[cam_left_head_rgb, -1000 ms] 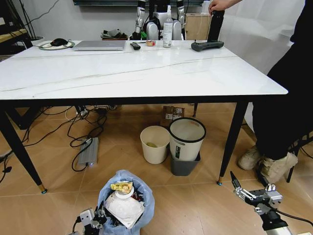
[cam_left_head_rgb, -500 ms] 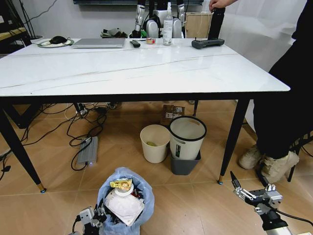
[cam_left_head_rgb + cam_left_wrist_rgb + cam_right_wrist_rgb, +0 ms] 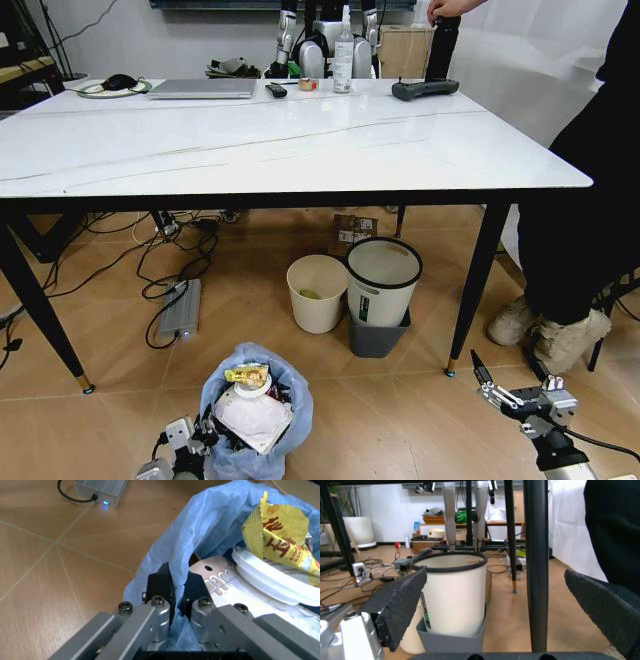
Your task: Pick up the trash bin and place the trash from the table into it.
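Now the trash bin [image 3: 255, 412] stands upright on the tan tile floor [image 3: 120, 400], near the robot and a bit to its left, in front of the table [image 3: 280, 140]. Its open top faces up, and its light-blue bag [image 3: 210, 536] puffs out over the rim. The trash [image 3: 250, 405] is piled inside: a yellow wrapper [image 3: 280, 528] on top, a white plate [image 3: 265, 581] under it, and crumpled white paper.

The left gripper [image 3: 177, 592] is low at the near left side of the bin. Its fingers are pinched tight on the rim, with the blue bag caught between them. The right gripper [image 3: 512, 385] hangs low on the right, well apart from the bin, with its fingers spread wide and holding nothing.

Since a second ago, the bin and the left gripper have stayed about where they were. The right gripper has not moved.

A laptop [image 3: 203, 89], a spray bottle [image 3: 344, 45] and a black controller [image 3: 425, 90] sit at the far edge of the white table. Under it stand a cream bin [image 3: 317, 293] and a black-rimmed white bin set in a grey one [image 3: 381, 298], beside black cables [image 3: 150, 260]. A person stands at the right.
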